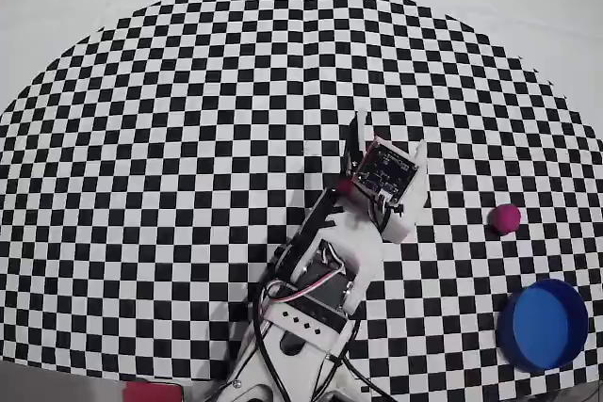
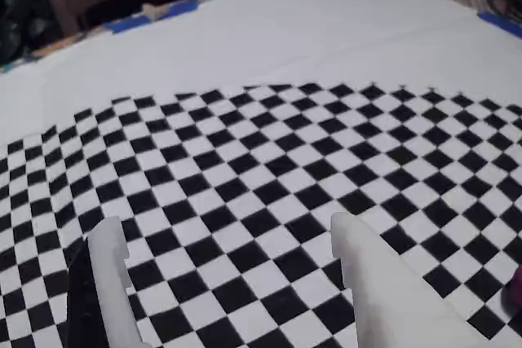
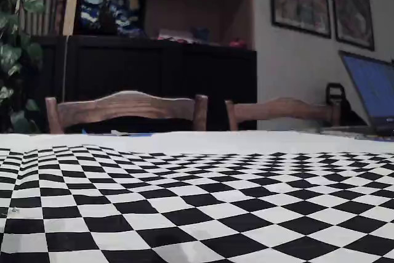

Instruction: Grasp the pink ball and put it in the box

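Pink ball (image 1: 505, 218) lies near box (image 1: 544, 324), jaws (image 2: 228, 250) parted.

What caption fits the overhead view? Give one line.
White robot arm's open gripper over checkerboard mat; small magenta-pink ball lies beside round blue box.

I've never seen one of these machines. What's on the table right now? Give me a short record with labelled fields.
surface: checkered mat on a white table
pink ball: resting on the mat, right of the arm in the overhead view, touched by nothing
box: round, blue, empty, at the lower right, just below the ball and apart from it
tool: open, holding nothing, above bare mat
fixed view: shows mat, chairs and a laptop; neither ball nor box
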Tool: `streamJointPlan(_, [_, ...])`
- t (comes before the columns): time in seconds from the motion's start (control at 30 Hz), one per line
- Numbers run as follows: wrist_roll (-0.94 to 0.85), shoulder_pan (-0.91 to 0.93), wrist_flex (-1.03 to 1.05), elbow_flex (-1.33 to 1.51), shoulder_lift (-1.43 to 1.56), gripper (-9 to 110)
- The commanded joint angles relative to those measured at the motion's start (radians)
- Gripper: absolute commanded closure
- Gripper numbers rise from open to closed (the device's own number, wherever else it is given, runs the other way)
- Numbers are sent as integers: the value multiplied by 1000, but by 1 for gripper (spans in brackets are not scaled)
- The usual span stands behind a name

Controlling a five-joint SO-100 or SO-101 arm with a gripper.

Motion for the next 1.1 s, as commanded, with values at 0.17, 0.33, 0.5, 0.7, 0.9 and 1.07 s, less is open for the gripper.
streamJointPlan(0.17, [-9, 86, -26, 8, -8, 73])
streamJointPlan(0.33, [-9, 149, -40, 8, -3, 73])
streamJointPlan(0.5, [-11, 213, -40, 8, -11, 73])
streamJointPlan(0.7, [-11, 282, -40, 8, -11, 73])
streamJointPlan(0.9, [-11, 354, -40, 8, -6, 73])
streamJointPlan(1.07, [-11, 403, -40, 8, -8, 73])
